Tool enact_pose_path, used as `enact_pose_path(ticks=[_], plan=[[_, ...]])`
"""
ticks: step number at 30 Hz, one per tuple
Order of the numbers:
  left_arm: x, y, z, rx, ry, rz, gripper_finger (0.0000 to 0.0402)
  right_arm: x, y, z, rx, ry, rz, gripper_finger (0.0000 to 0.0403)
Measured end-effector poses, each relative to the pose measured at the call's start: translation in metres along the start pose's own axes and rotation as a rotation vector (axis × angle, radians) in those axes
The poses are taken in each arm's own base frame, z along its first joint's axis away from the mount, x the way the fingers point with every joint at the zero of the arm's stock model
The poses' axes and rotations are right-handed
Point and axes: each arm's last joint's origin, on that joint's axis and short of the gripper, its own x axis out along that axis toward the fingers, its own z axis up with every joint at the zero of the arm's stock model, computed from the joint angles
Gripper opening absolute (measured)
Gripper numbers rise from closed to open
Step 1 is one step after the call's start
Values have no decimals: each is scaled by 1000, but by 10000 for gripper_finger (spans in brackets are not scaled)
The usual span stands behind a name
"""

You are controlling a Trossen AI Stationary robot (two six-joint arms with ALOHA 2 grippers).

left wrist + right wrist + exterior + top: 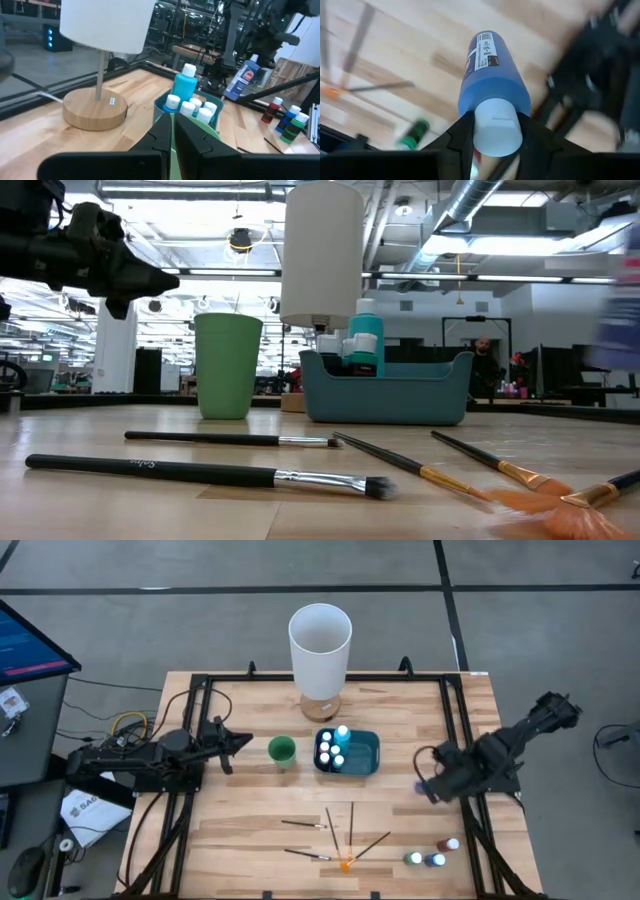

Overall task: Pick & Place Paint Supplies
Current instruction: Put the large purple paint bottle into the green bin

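A blue paint bottle (492, 75) is clamped at its pale cap between the fingers of the right gripper (496, 131), above the right side of the table (250, 830), its long axis running straight out from the fingers, base outward. The left gripper (243, 741) is held with fingers together, empty, beside the green cup (282, 750). More bottles (331, 748) stand upright in the blue tray (366, 755); three bottles (432, 855) stand at the near right edge. Five brushes (335, 835) lie flat near the front edge.

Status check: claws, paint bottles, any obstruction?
Right claw shut on blue bottle, aloft. Left claw shut, empty, beside green cup. Bin approach unobstructed.
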Motion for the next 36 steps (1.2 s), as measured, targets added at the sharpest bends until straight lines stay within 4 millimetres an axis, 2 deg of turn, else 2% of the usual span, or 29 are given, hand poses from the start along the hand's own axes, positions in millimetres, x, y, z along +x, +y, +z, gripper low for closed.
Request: enact_pose_path(ticks=[7, 14, 20, 23, 27, 31, 36], plan=[[-5, 0, 9, 20, 12, 27, 8, -14, 2, 50, -103, -115, 23, 113], [-11, 4, 8, 35, 12, 100, 8, -19, 3, 93, -192, -230, 105, 113], [-10, 3, 9, 39, -10, 94, 8, -20, -2, 112, -241, -284, 119, 112], [-6, 2, 6, 74, -105, 24, 8, -21, -1, 118, -259, -319, 144, 113], [-6, 0, 6, 120, -99, -47, 8, -22, 0, 124, -275, -337, 182, 113], [-6, -3, 5, 129, -78, -163, 8, -18, 7, 133, -298, -351, 188, 113], [-7, -5, 5, 122, -69, -215, 8, 1, 20, 149, -330, -278, 161, 113]])
